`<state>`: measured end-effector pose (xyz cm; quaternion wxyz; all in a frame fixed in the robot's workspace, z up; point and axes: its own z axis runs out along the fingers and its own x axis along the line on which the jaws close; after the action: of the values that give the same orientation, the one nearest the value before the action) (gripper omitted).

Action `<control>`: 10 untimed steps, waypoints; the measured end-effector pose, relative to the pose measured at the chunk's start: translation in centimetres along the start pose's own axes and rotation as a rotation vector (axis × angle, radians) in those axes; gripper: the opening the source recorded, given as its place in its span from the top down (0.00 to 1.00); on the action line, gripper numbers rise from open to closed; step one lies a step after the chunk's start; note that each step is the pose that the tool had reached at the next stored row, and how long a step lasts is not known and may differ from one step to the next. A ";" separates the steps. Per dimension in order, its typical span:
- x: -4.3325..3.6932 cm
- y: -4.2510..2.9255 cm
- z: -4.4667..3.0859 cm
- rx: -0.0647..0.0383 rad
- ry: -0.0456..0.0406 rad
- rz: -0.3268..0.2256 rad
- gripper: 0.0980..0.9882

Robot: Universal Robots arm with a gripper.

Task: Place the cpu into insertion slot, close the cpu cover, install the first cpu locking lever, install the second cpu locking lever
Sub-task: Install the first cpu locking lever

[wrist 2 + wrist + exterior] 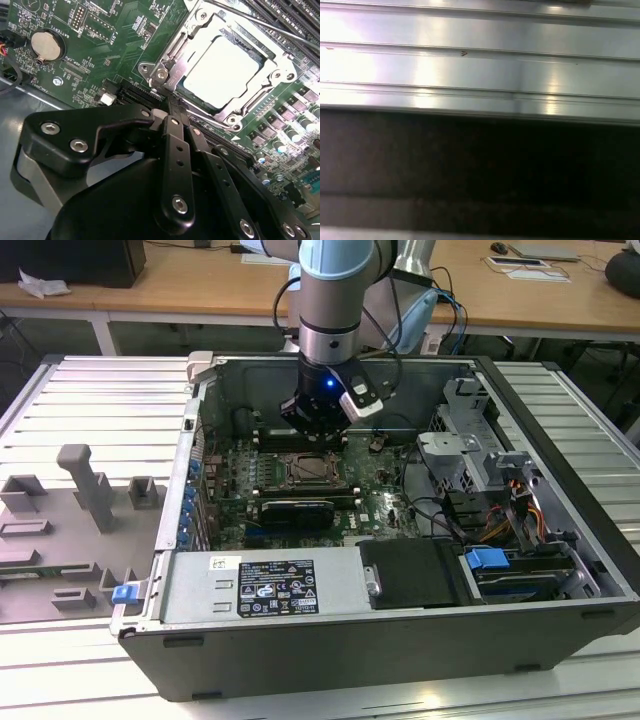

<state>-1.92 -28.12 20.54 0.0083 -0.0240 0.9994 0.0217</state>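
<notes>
Where the cpu cover (272,75) frames it, the cpu (225,72) looks pale.

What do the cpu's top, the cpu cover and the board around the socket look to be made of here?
In the second wrist view, the cpu top looks like pale matte metal, washed out nearly white by glare. The cpu cover seems stamped steel: silver-grey, thin, with glinting edges. The motherboard looks like green laminate with a satin coat, fine traces and white print. The gripper fingers appear black-finished metal, though moulded plastic is possible.

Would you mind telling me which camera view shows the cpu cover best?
The second wrist view: the cpu cover is near and bright there, closed around the cpu. In the exterior view the cover is a small, dark square frame under the tool.
</notes>
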 end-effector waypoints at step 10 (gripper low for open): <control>-0.11 0.01 0.04 0.009 0.0002 0.000 0.99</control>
<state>-1.81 -28.11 20.50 0.0083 -0.0241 0.9995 0.0172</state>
